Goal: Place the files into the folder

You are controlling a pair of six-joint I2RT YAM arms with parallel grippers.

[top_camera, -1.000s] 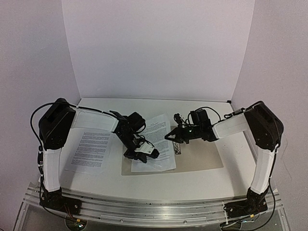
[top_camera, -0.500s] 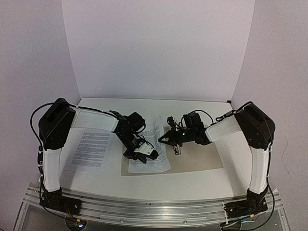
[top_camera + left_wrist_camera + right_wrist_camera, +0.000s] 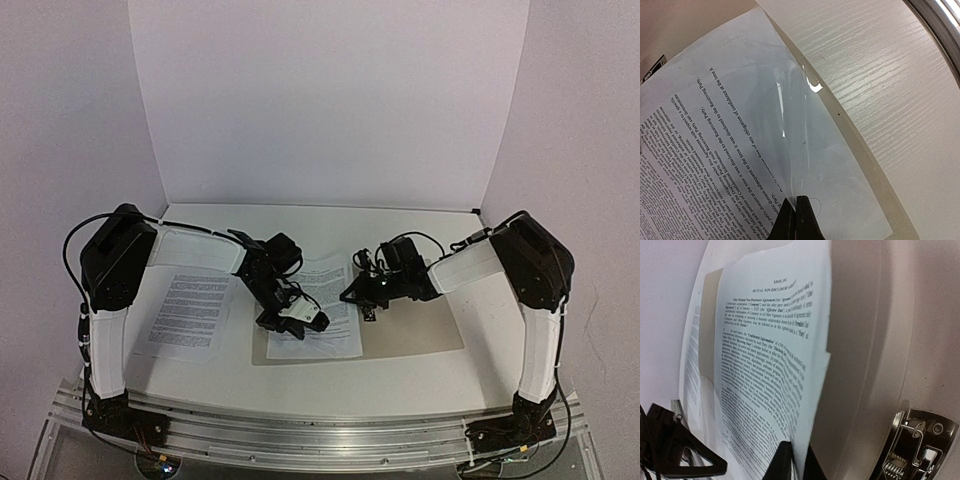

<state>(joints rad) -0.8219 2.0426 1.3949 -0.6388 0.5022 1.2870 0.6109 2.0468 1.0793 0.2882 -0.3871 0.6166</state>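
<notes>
One printed file (image 3: 335, 325) lay tilted across the left half of the open folder (image 3: 420, 325), its right edge raised off the tan card. The left gripper (image 3: 795, 220) had its fingers pressed together on the sheet's near edge, no gap showing between them. The right gripper (image 3: 792, 460) was pinched on the lifted right edge, just beside the metal clip (image 3: 915, 445) at the spine. The other file (image 3: 190, 310) lay flat on the white table (image 3: 400, 385), left of the folder, apart from both grippers

Folder (image 3: 420, 325) partly beneath sheet (image 3: 325, 322)
</notes>
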